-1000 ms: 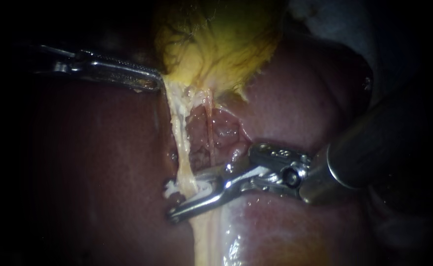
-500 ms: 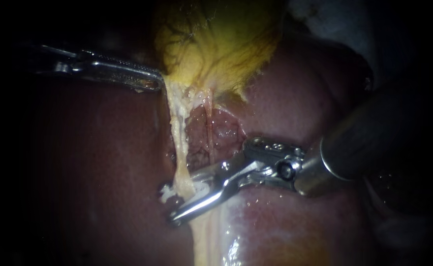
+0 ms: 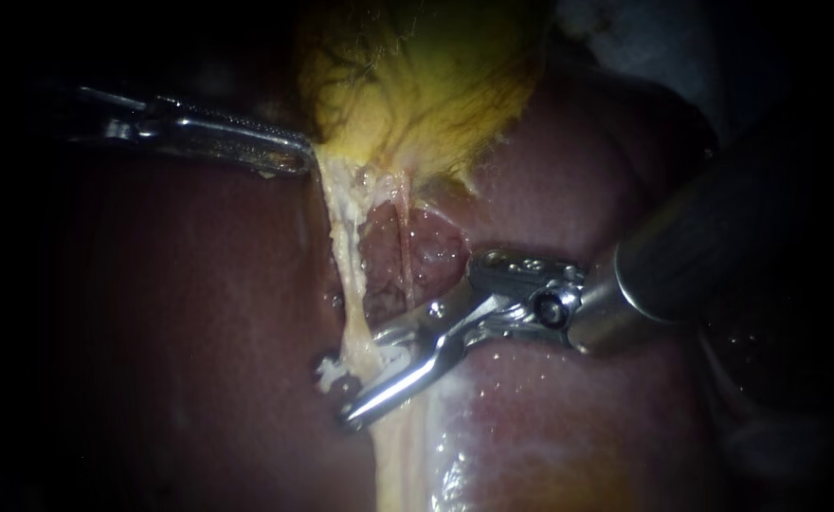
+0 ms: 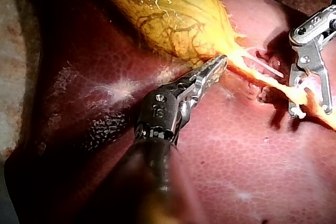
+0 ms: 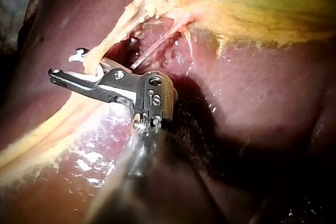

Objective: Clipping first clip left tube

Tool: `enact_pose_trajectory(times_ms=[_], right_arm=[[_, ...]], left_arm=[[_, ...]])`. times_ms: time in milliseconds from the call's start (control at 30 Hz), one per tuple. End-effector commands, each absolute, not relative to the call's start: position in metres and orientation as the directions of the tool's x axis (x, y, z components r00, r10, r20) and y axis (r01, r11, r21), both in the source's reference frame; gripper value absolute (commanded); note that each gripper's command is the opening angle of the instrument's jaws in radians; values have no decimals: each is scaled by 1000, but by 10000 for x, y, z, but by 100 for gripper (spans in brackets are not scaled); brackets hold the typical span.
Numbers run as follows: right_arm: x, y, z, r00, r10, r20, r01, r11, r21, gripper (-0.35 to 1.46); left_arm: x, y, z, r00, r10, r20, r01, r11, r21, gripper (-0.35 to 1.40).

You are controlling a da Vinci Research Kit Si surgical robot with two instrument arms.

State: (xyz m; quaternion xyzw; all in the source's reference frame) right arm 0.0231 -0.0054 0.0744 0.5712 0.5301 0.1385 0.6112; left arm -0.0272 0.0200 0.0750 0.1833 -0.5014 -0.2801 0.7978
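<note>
The left instrument (image 3: 294,161) and the right instrument (image 3: 362,377) end in bare metal, bright and polished, throwing sharp glints. The left jaws show fine ridges along their edges in the left wrist view. Behind a shiny steel collar, the right shaft is dark and duller. The clip (image 3: 393,358) looks like white matt plastic. The liver (image 3: 199,313) is smooth, wet and glossy, and finely mottled in the wrist views. The gallbladder (image 3: 417,85) has a softer sheen, a veined skin and a frayed, fibrous edge. The left tube (image 3: 346,265) is a pale, moist, stringy strand.
</note>
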Motion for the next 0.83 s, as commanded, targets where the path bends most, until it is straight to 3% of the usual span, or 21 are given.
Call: enact_pose_trajectory(times_ms=[33,333,833], right_arm=[[231,-54,744,399,767,-502,440,321,839,15],[226,-50,747,399,760,-513,439,333,834,-35],[226,-51,746,394,756,-523,445,342,828,-35]], left_arm=[[-272,200,749,340,-631,698,263,776,573,-35],[-272,200,749,340,-631,698,263,776,573,-35],[-272,200,749,340,-631,697,262,776,574,-35]])
